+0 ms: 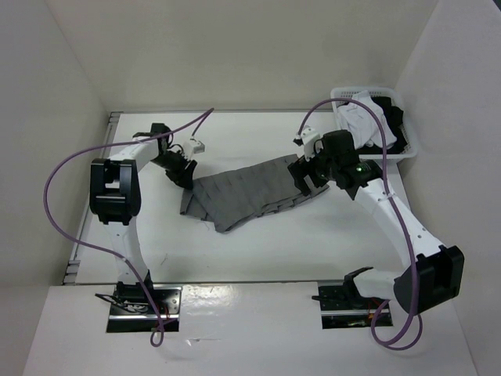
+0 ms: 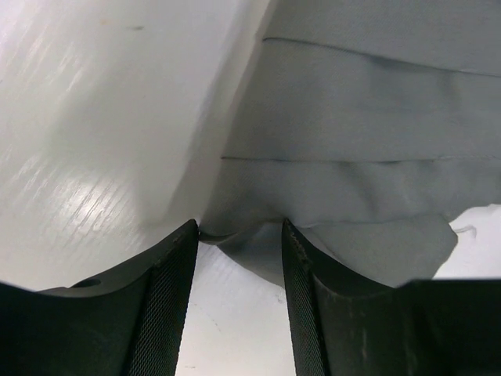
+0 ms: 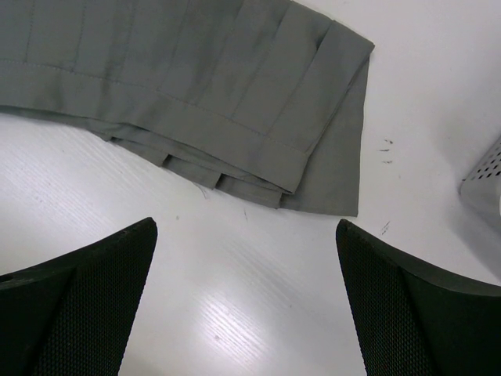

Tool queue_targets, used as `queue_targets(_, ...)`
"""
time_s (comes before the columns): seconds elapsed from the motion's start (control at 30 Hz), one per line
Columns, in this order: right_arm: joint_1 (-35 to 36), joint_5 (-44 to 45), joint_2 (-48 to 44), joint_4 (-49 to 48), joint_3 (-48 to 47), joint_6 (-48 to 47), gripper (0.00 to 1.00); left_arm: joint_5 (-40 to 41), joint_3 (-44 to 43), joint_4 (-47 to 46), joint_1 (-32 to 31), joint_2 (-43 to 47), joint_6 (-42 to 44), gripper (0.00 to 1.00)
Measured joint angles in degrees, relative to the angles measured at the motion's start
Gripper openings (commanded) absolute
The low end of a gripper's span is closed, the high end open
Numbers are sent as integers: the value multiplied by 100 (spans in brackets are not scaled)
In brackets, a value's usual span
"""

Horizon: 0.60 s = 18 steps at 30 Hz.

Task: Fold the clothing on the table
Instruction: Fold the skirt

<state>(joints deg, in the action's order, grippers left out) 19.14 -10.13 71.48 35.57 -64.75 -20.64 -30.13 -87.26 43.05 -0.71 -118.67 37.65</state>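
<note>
1. The grey skirt [image 1: 250,192] lies spread across the middle of the desk [image 1: 258,254], slanting from near-left to far-right, and its left end is a bit rumpled.
2. The left hand [image 1: 182,174] is right at that left end. Its fingers [image 2: 168,298] sit partly apart with the skirt's edge dipping at their tips. Bare desk shows in the gap, so it's not clamped on anything.
3. The right hand [image 1: 309,180] hovers by the skirt's right end, spread wide and holding nothing. The pleated corner lies just beyond its fingertips, not touching.
4. A white basket [image 1: 395,159] of clothes sits at the far right.
</note>
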Motion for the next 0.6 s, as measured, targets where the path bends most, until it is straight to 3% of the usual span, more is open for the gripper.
queue_targets(0.4,-33,-24,-87,-9,70,24,99,-461,-240,562,-37,-286,424,53)
queue_targets(0.53,-33,-24,-109,-20,79,33,99,-522,-264,584,-35,-341,435,32)
queue_targets(0.57,-33,-22,-118,-42,101,46,99,-549,-262,586,-35,-358,422,19)
queue_targets(0.6,-33,-22,-122,-46,120,55,99,-577,-260,588,-35,-380,391,12)
